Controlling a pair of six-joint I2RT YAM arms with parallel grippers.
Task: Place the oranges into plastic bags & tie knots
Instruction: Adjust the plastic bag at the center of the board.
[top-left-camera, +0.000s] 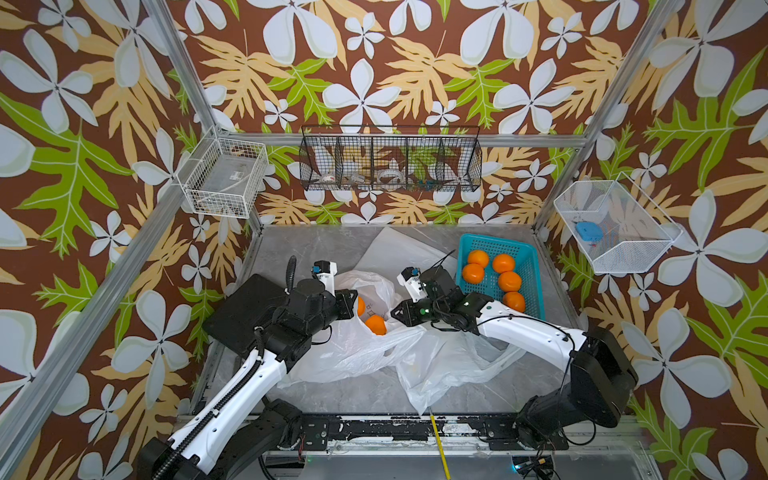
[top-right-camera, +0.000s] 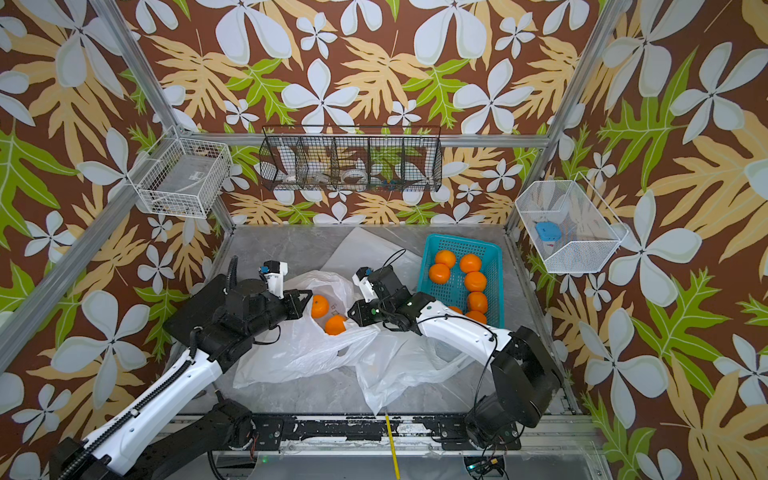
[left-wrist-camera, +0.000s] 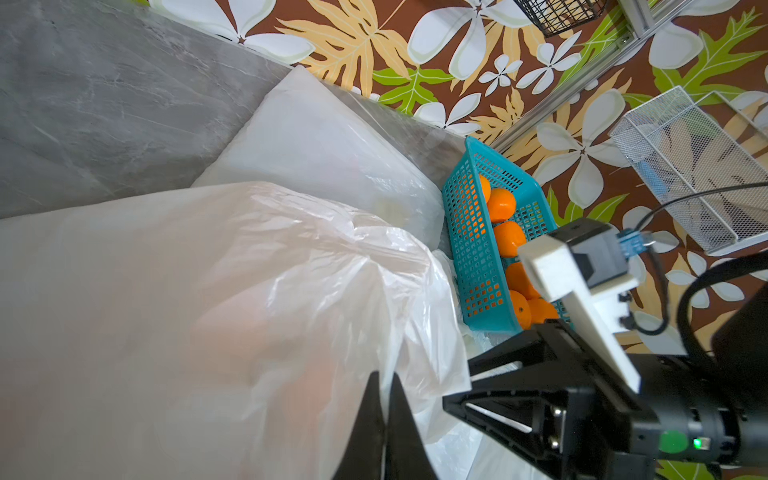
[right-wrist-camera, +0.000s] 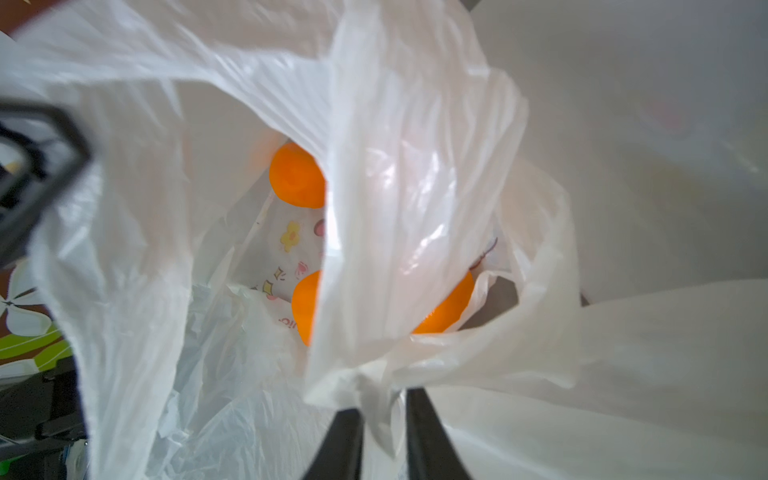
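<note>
Now left hand (left-wrist-camera: 384, 380) and right hand (right-wrist-camera: 382, 415) pinch bag (right-wrist-camera: 415, 208).

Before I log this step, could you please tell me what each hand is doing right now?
Left hand: closed, pinching the edge of the plastic bag.
Right hand: closed on a handle strip of the same bag.

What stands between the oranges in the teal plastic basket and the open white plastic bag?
The right arm: its black wrist lies between the teal perforated plastic basket and the translucent white plastic bag, with the right end effector shut on the bag's rim. Also the basket's side wall and more white plastic on the table.
</note>
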